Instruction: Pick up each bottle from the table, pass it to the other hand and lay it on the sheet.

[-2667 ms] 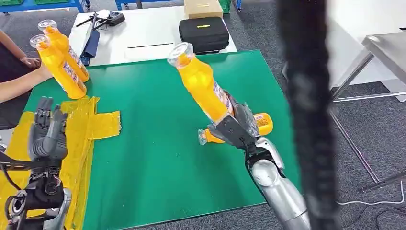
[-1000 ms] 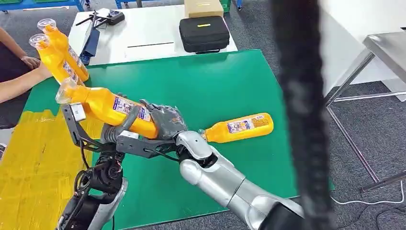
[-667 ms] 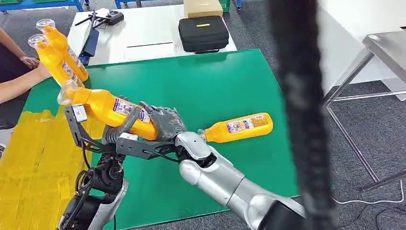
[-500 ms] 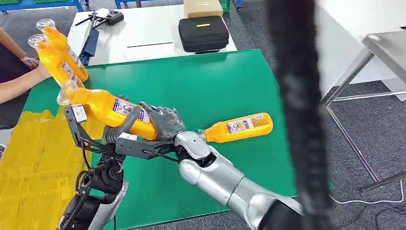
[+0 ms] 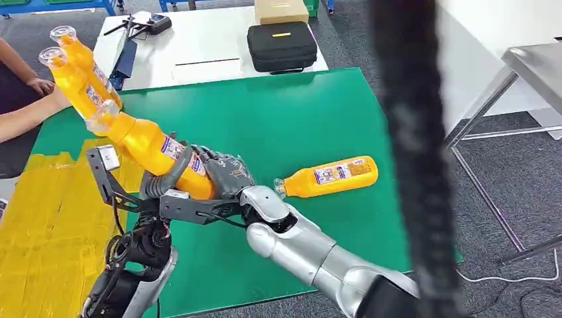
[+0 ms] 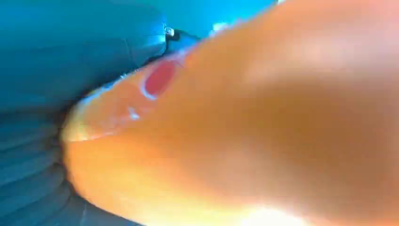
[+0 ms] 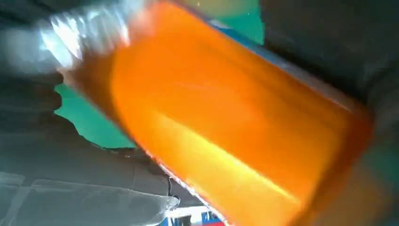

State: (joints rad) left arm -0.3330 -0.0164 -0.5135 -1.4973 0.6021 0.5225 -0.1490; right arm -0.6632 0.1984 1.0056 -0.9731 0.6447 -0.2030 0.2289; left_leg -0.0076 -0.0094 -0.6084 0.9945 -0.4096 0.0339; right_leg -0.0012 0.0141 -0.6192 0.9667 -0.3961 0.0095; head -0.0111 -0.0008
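Observation:
An orange juice bottle (image 5: 142, 142) with a clear cap hangs tilted over the left part of the green table (image 5: 278, 119). My left hand (image 5: 162, 187) wraps its middle and my right hand (image 5: 226, 175) grips its base end. Both wrist views show the bottle very close and blurred: in the left one as an orange body (image 6: 259, 141), in the right as an orange body (image 7: 226, 132). The yellow sheet (image 5: 46, 218) lies at the table's left, under and beside my left arm. A second bottle (image 5: 331, 175) lies on its side right of my right hand. Two more bottles (image 5: 83, 83) stand at the far left.
A person's forearm (image 5: 26, 116) rests at the far left by the standing bottles. A white table behind carries a black case (image 5: 281, 46) and a cardboard box (image 5: 281, 10). A blurred dark vertical bar (image 5: 411, 132) crosses the right of the head view. A metal table (image 5: 537, 66) stands at the right.
My right arm carried the bottle from the table's right side over to my left hand. In the last half second the bottle's cap end tipped upward.

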